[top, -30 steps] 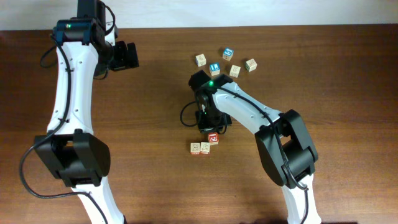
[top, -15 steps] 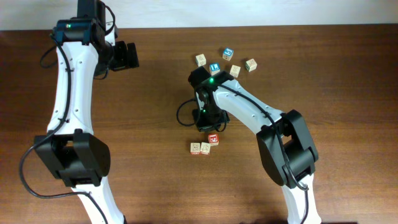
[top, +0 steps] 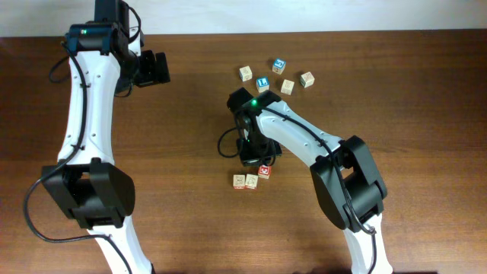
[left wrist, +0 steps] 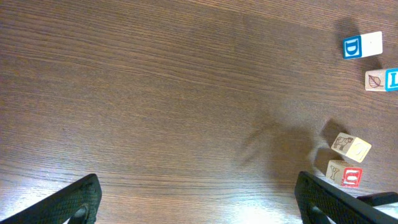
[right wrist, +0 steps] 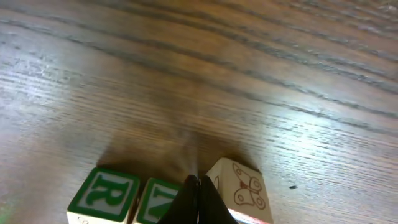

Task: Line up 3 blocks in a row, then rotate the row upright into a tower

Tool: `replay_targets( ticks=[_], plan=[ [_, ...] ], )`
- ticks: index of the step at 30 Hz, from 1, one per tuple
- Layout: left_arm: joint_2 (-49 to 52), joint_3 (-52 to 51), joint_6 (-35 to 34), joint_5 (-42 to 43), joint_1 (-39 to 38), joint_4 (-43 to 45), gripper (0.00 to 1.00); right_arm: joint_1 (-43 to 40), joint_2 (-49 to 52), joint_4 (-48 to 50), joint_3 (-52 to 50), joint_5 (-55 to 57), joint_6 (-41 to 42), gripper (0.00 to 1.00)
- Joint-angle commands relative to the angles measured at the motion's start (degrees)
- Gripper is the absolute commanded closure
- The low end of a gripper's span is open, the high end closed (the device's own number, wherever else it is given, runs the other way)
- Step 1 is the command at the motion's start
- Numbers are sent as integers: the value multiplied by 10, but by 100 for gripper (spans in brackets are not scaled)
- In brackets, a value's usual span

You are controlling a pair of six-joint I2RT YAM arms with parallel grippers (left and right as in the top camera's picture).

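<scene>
Three blocks (top: 250, 180) huddle, rotating seemingly unfinished: your right gripper (right wrist: 198, 188), pinched closed and empty, noses between two; left gripper (top: 154, 68) spreads wide, empty.

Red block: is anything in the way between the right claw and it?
No, nothing visible is in the way. The shut right gripper has its tips right next to the red block. The two pale blocks sit beside it, not in between.

The red-faced block (top: 265, 172) is partly hidden under the right gripper (top: 257, 161) at centre; two green-lettered blocks (right wrist: 106, 196) are cropped at bottom left.
</scene>
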Motion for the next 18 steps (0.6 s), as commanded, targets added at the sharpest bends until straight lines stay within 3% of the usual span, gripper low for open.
replay_targets(
  ticks=[1, 8, 18],
  plan=[
    [-2, -5, 3, -4, 2, -1, 2, 1, 5, -2, -2, 14, 4, 96],
    [-2, -5, 3, -4, 2, -1, 2, -30, 4, -37, 62, 15, -8, 95],
    [-2, -5, 3, -4, 2, -1, 2, -58, 5, -47, 43, 15, -10, 94]
  ],
)
